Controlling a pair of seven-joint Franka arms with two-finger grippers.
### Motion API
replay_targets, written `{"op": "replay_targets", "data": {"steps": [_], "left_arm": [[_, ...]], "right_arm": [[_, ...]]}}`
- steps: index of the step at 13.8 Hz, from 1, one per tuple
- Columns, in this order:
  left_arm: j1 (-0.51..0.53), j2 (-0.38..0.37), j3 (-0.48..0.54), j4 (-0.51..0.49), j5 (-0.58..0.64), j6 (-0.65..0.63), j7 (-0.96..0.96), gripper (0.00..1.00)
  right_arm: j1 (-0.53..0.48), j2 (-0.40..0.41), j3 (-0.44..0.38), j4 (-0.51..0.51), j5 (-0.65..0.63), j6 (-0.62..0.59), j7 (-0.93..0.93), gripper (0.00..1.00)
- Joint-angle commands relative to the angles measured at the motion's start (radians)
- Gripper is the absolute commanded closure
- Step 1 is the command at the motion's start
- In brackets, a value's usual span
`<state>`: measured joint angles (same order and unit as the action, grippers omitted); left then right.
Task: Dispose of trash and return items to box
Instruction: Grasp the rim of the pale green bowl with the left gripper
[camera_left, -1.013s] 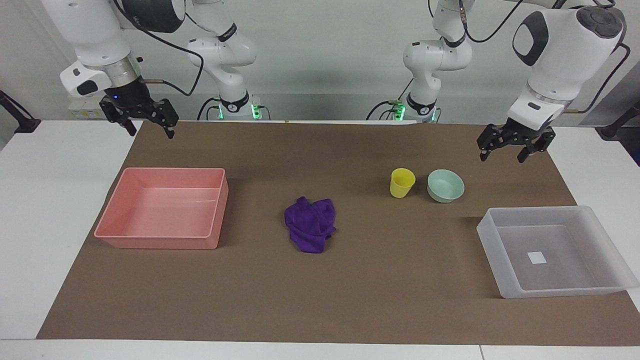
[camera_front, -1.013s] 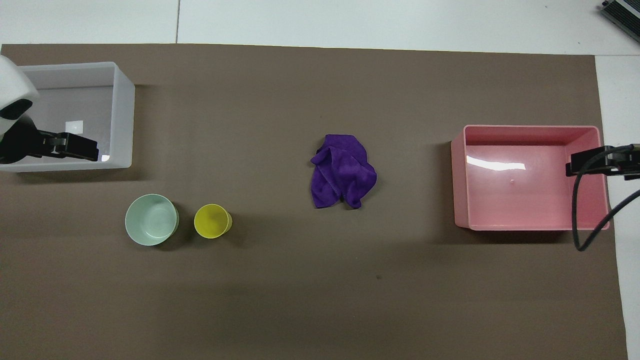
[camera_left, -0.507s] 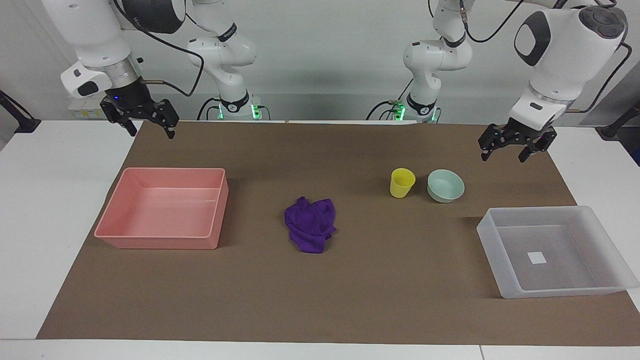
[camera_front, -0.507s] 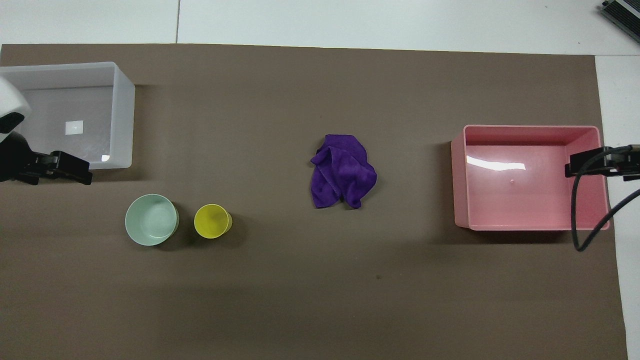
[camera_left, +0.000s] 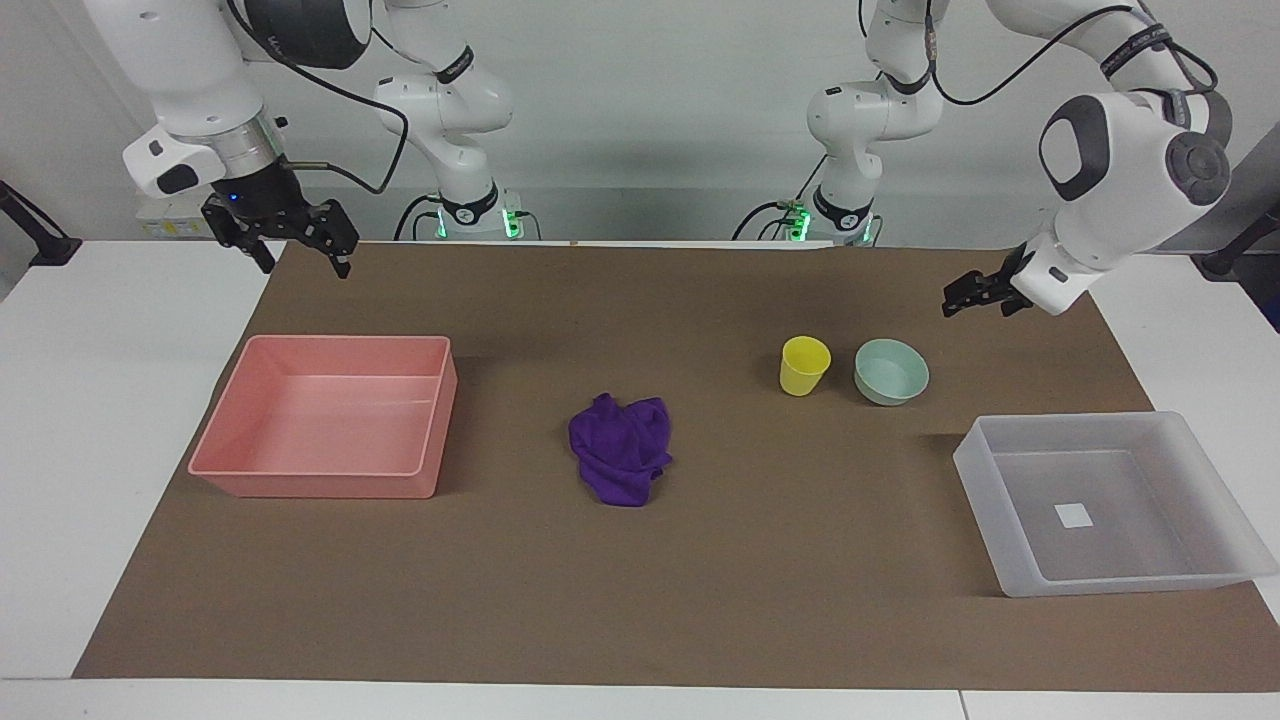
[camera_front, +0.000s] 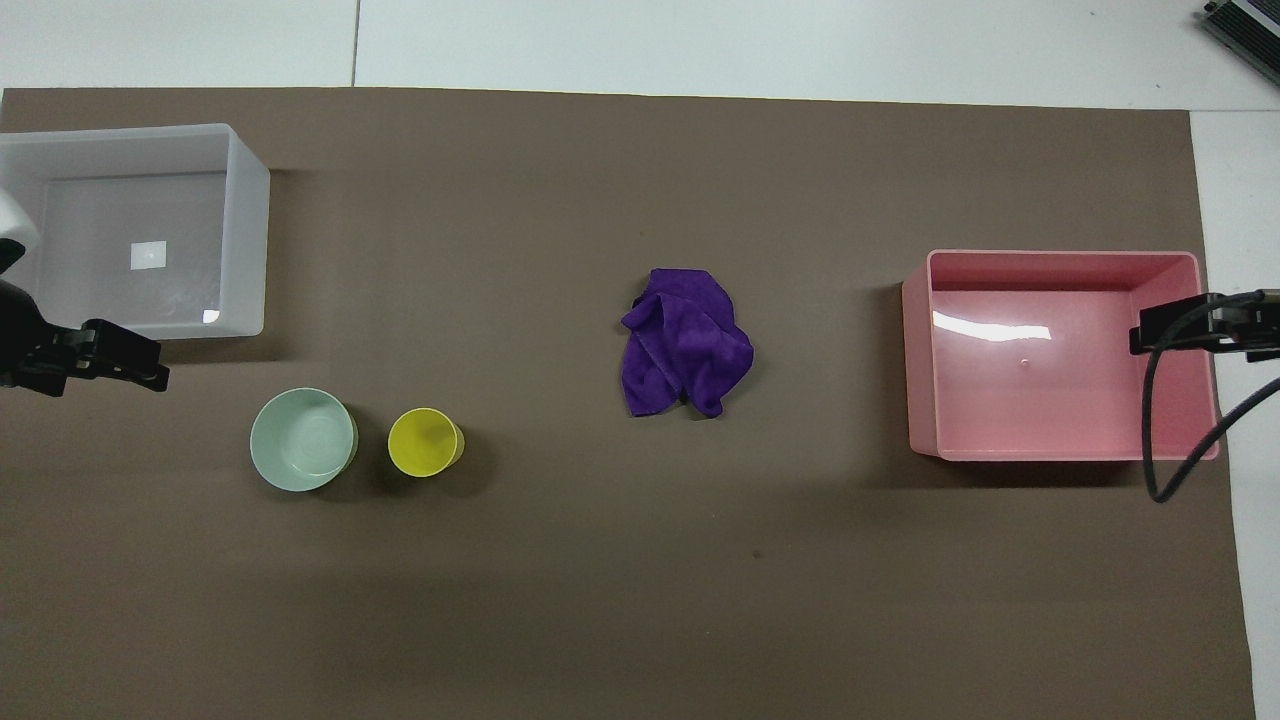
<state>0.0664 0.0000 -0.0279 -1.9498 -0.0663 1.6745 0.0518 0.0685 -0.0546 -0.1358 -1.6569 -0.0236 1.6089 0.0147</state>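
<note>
The purple cloth rag (camera_left: 620, 462) (camera_front: 685, 342) lies crumpled in the middle of the brown mat. The yellow cup (camera_left: 804, 365) (camera_front: 425, 441) stands upright beside the mint-green bowl (camera_left: 890, 371) (camera_front: 303, 439). The translucent box (camera_left: 1215, 480) (camera_front: 245, 230), with a white sticker on its bottom, stands empty at the left arm's end. My left gripper (camera_left: 962, 300) (camera_front: 150, 365) is open and empty, turned sideways in the air over the mat between bowl and box. My right gripper (camera_left: 304, 266) (camera_front: 1160, 325) is open and empty, high over the pink tray's outer end.
An empty pink tray (camera_left: 440, 420) (camera_front: 915, 350) stands at the right arm's end. The brown mat (camera_left: 640, 600) covers most of the white table. A black cable (camera_front: 1160, 440) hangs from the right arm over the pink tray's end.
My left gripper has turned its wrist sideways and drifted off the box's edge toward the bowl. My right gripper has hardly moved. The objects have not moved.
</note>
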Motion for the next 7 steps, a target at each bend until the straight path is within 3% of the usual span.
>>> {"op": "replay_targets", "data": {"steps": [1, 7], "left_arm": [[-0.008, -0.034, 0.002, -0.154, -0.013, 0.155, 0.005, 0.00], [-0.020, -0.015, 0.000, -0.320, -0.013, 0.388, 0.003, 0.00]], "right_arm": [[-0.010, -0.016, 0.007, -0.017, 0.008, -0.009, -0.022, 0.00], [-0.012, -0.018, 0.007, -0.024, 0.007, -0.009, -0.022, 0.00]]}}
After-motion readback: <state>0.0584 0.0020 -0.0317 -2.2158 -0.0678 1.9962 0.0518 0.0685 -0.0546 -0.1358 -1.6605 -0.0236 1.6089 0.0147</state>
